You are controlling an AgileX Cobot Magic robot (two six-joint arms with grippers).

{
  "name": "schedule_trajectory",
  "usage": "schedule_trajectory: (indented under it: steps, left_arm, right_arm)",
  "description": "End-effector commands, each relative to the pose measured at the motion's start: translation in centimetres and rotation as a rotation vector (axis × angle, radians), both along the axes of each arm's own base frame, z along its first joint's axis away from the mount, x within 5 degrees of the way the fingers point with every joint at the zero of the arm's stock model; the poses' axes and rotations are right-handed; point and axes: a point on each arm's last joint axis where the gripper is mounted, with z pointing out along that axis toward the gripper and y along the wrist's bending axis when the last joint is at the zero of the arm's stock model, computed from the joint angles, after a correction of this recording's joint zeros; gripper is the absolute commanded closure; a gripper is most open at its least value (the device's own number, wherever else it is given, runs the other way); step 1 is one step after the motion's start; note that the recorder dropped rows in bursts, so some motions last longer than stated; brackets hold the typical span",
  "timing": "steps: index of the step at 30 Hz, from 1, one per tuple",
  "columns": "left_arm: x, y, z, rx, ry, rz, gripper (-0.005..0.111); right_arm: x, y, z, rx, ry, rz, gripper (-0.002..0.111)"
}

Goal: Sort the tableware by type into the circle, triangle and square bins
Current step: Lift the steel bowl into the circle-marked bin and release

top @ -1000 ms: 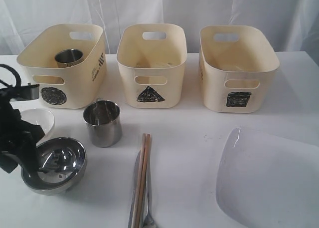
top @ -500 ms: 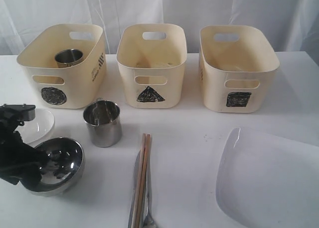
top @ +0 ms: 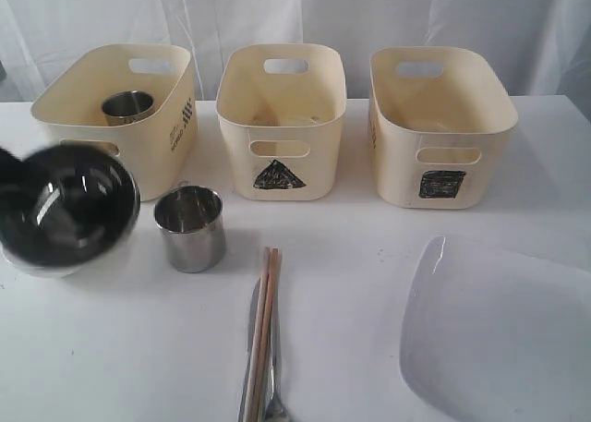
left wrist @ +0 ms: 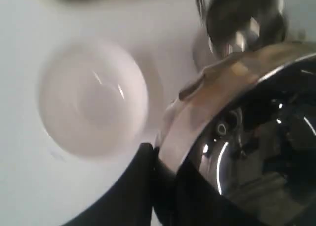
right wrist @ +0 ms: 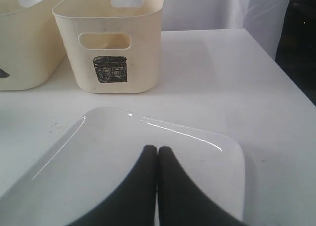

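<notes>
Chopsticks: the wooden pair (top: 266, 320) lies at the near edge of the table (top: 360, 256), pointing away toward the middle tub.
Cutlery: the metal pieces (top: 251, 367) lie along both sides of the chopsticks, touching them.
Plate: the large white plate (top: 499, 334) lies flat on the near right of the table.
Right pincer: closed (right wrist: 157, 152), its black fingers pressed together over the plate, holding nothing.
Bowl: the steel bowl (top: 66, 208) is blurred and tilted with its mouth toward the exterior camera, and it covers the mark on the left tub.
Left pincer: clamped (left wrist: 157, 159) on the bowl's rim.
Small dish: the round white dish (left wrist: 94, 97) sits on the table beside the bowl.
Mug on table: it (top: 190, 228) stands upright just right of the bowl.
Left tub: this (top: 171, 80) holds a second mug (top: 127, 106), upright.
Triangle tub: in the middle of the row (top: 319, 154).
Square tub: on the right (top: 397, 159), behind the plate.
</notes>
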Motion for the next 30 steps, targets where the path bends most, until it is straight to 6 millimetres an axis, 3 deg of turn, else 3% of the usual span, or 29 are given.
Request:
schedule_trajectory:
  steps: [1,5,8,17,21,25,30]
  left_arm:
    - [1.2,0.7,5.4,0.027,-0.46,0.052,0.106]
    - [4.5,0.8,7.2,0.049,-0.842,0.091,0.107]
    - [7.7,0.4,6.2,0.074,-0.968,0.093,0.107]
    - [17.5,-1.1,-1.2,0.153,-0.791,0.038,0.107]
    - [19.8,-1.4,-2.7,0.157,-0.764,0.034,0.107]
    - [20.7,-1.6,-2.8,0.167,-0.722,0.02,0.105]
    - [20.9,-1.7,-2.6,0.171,-0.694,0.012,0.08]
  right_arm:
    - [0.0,0.0,0.0,-0.003,-0.009,-0.003,0.108]
    - [0.0,0.0,0.0,-0.003,-0.009,-0.003,0.108]
    - [0.0,0.0,0.0,-0.003,-0.009,-0.003,0.108]
    - [0.0,0.0,0.0,-0.003,-0.009,-0.003,0.108]
    - [0.0,0.0,0.0,-0.003,-0.009,-0.003,0.108]
    - [0.0,0.0,0.0,-0.003,-0.009,-0.003,0.108]
    - [0.0,0.0,0.0,-0.003,-0.009,-0.003,0.108]
